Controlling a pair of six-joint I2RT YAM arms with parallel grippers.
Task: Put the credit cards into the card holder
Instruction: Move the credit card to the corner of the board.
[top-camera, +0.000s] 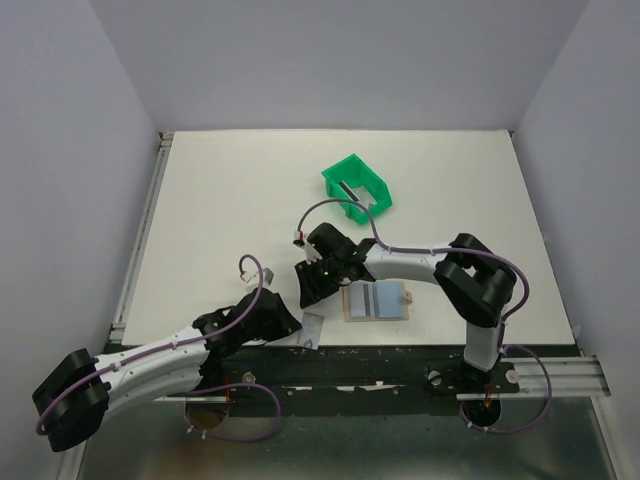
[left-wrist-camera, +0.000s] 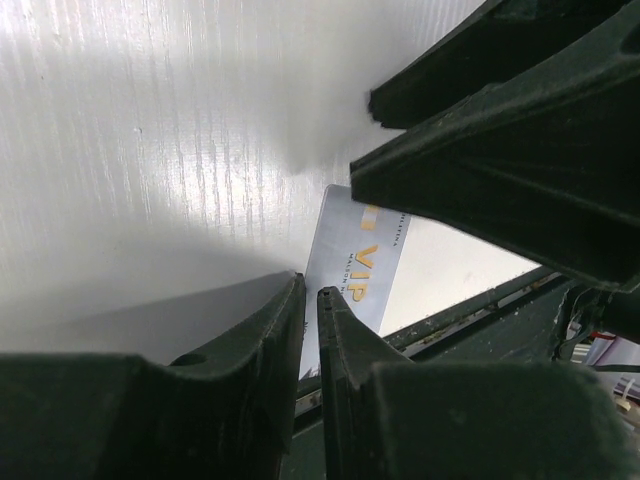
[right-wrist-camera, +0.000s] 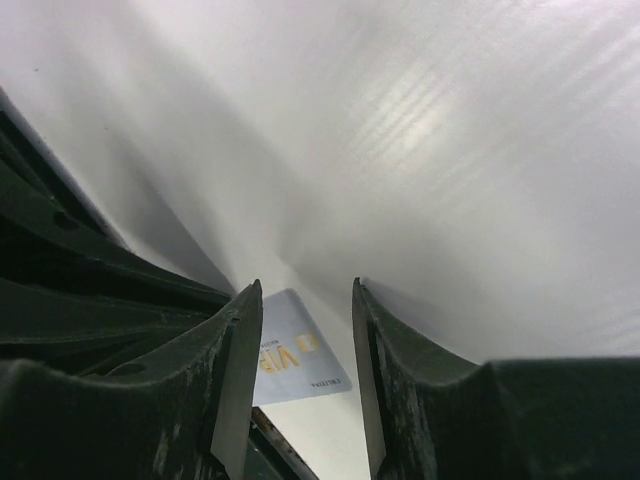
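A silver-grey credit card (top-camera: 314, 331) with gold "VIP" print lies at the table's front edge. It also shows in the left wrist view (left-wrist-camera: 360, 260) and the right wrist view (right-wrist-camera: 295, 355). My left gripper (top-camera: 297, 325) is just left of the card. Its fingers (left-wrist-camera: 310, 285) are shut to a thin slit, with the card's face showing beyond them. My right gripper (top-camera: 311, 288) hangs open and empty just behind the card, and the card shows between its fingers (right-wrist-camera: 305, 290). The tan card holder (top-camera: 378, 302) lies open, pale blue inside, right of the card.
A green plastic bin (top-camera: 357, 187) stands at mid table behind the right arm, with a thin dark-edged piece inside. The black front rail (top-camera: 400, 360) runs just below the card and holder. White walls close in the table on three sides.
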